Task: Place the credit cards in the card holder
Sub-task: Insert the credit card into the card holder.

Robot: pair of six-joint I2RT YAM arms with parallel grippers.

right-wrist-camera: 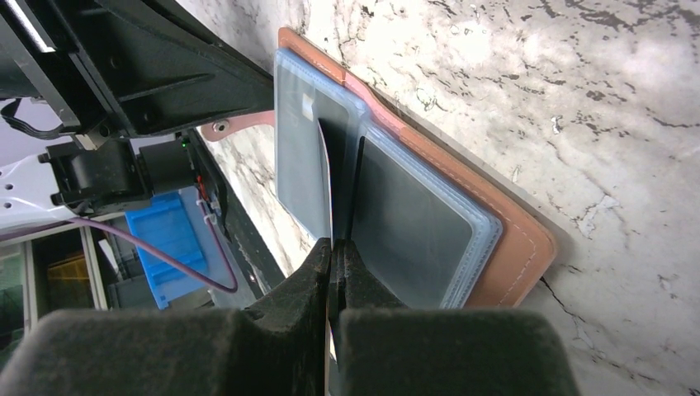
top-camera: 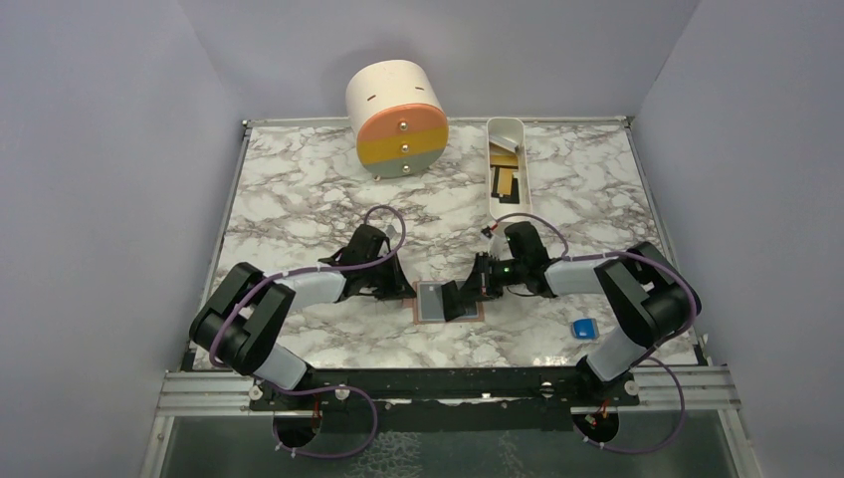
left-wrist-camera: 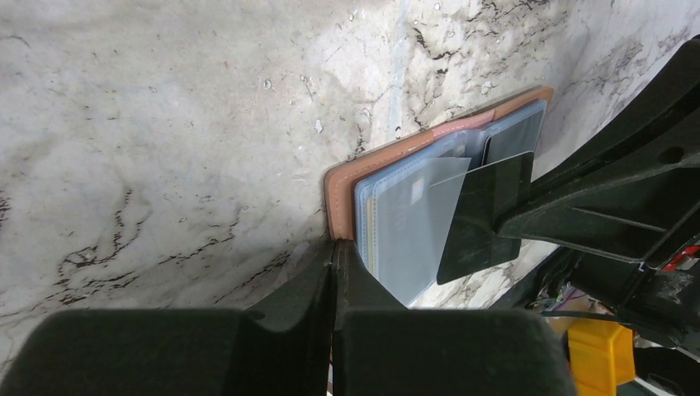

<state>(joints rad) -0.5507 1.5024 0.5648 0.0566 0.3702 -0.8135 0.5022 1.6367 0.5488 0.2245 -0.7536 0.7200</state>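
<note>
The card holder (top-camera: 430,301) lies open on the marble table, tan leather outside, grey and light-blue sleeves (right-wrist-camera: 413,214) facing up. My left gripper (left-wrist-camera: 334,247) is shut and rests at its tan left edge (left-wrist-camera: 340,198). My right gripper (right-wrist-camera: 333,245) is shut on a black credit card (left-wrist-camera: 487,210), which the right wrist view shows edge-on. The card's back corner sits under a clear sleeve flap (left-wrist-camera: 433,202) at the holder's middle fold. More credit cards (top-camera: 503,179) lie in the white tray at the back.
A long white tray (top-camera: 506,134) stands at the back right. A round cream container (top-camera: 396,118) with orange, yellow and grey drawer fronts stands at the back centre. A small blue block (top-camera: 582,328) lies by the right arm's base.
</note>
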